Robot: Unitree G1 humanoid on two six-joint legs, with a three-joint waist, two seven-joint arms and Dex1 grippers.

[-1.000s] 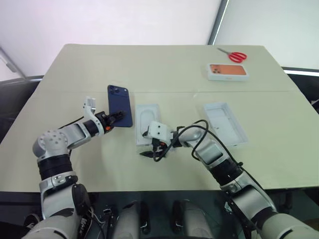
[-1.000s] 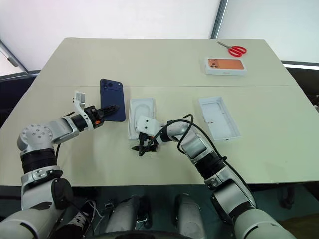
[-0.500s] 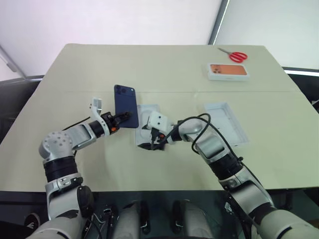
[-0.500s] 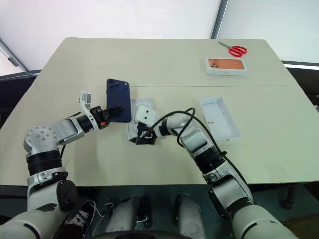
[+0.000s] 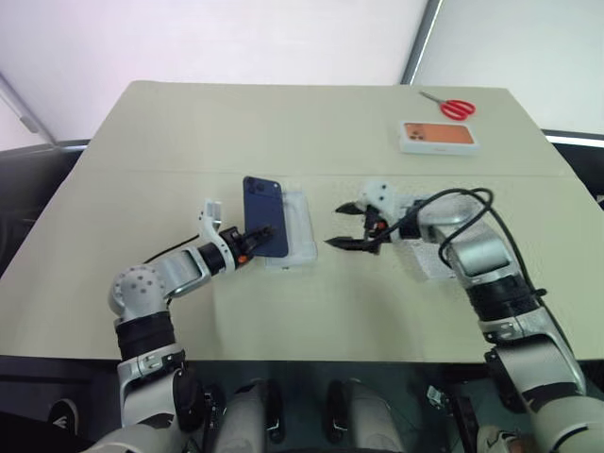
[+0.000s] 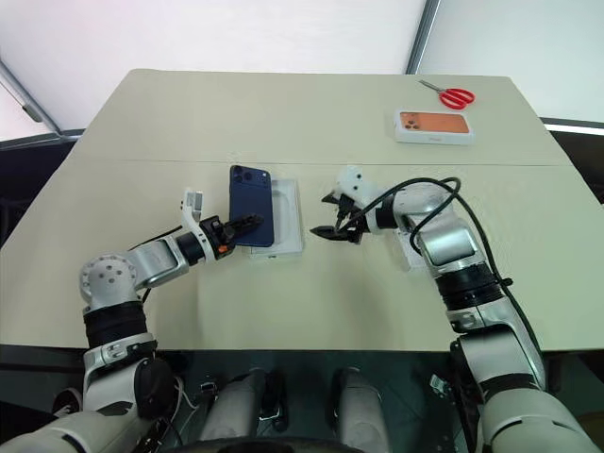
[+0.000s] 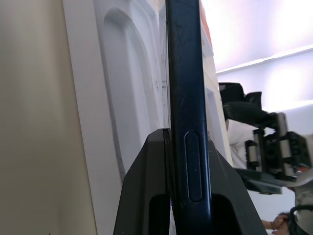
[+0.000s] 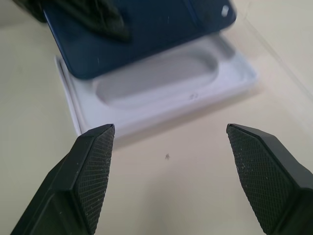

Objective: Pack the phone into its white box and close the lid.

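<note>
My left gripper [image 5: 257,233] is shut on the lower end of the dark navy phone [image 5: 266,212], with its back and camera cluster facing up. The phone hangs tilted over the left side of the white box [image 5: 302,226], whose insert has an oval recess [image 8: 161,83]. In the left wrist view the phone's edge [image 7: 183,98] stands between my fingers [image 7: 146,196]. Just right of the box, my right gripper [image 5: 338,226] is open and holds nothing, pointing at it. The lid [image 5: 432,267] lies inside up on the table, mostly hidden under my right forearm.
A white box with an orange phone picture [image 5: 437,137] lies at the far right of the table [image 5: 189,132]. Red-handled scissors [image 5: 456,107] lie beyond it near the far edge.
My left gripper has carried the phone to the right, from beside the white box to over it. My right gripper has pulled away from the box's near end, to the right and upward.
</note>
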